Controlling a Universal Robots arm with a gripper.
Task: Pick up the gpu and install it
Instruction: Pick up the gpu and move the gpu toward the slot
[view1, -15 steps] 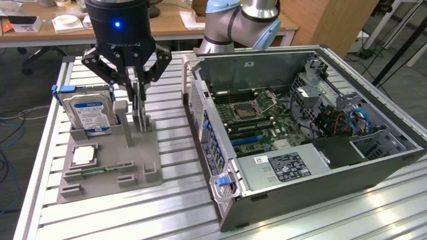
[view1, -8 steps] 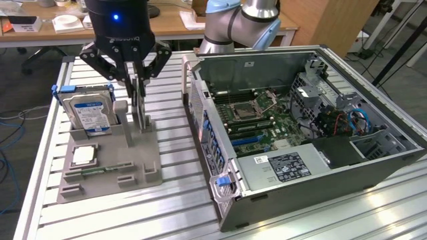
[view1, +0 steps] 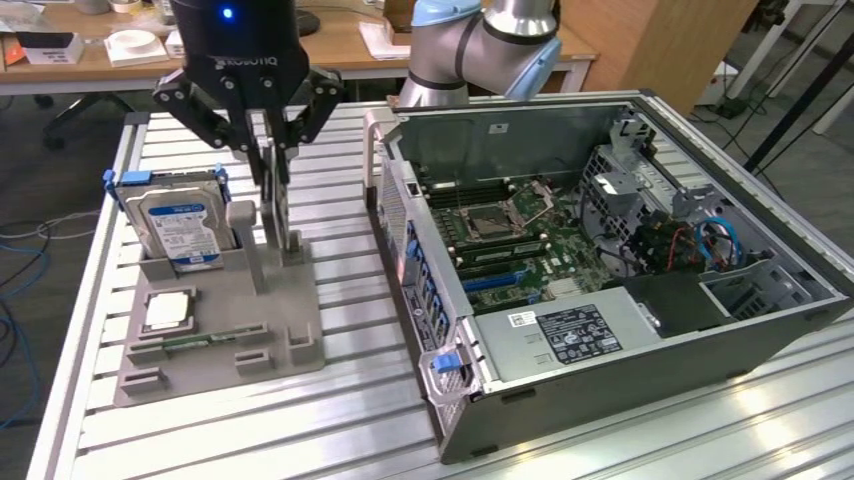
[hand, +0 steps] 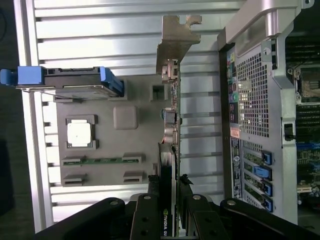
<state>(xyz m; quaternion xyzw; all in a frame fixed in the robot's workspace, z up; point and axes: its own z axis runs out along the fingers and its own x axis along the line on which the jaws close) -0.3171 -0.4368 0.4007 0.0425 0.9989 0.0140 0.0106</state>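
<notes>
The gpu (view1: 276, 195) hangs on edge from my gripper above the grey holder (view1: 254, 300), to the exterior view's left of the open computer case (view1: 441, 300). My gripper (view1: 270, 150) holds it from above, one finger on each side of the card's upper edge, shut on it. In the wrist view the gpu (hand: 170, 125) appears edge-on, its silver end bracket (hand: 176, 37) at the far end and its dark face between my fingers (hand: 150, 210). Its lower edge is clear of the holder.
A hard drive (view1: 180, 215) with a blue label stands in the holder beside the gpu. A square processor chip (view1: 167, 310) and a memory stick (view1: 200, 342) lie in other pockets. The case's motherboard (view1: 514, 245) lies exposed, with blue slots near its rear wall (hand: 255, 100).
</notes>
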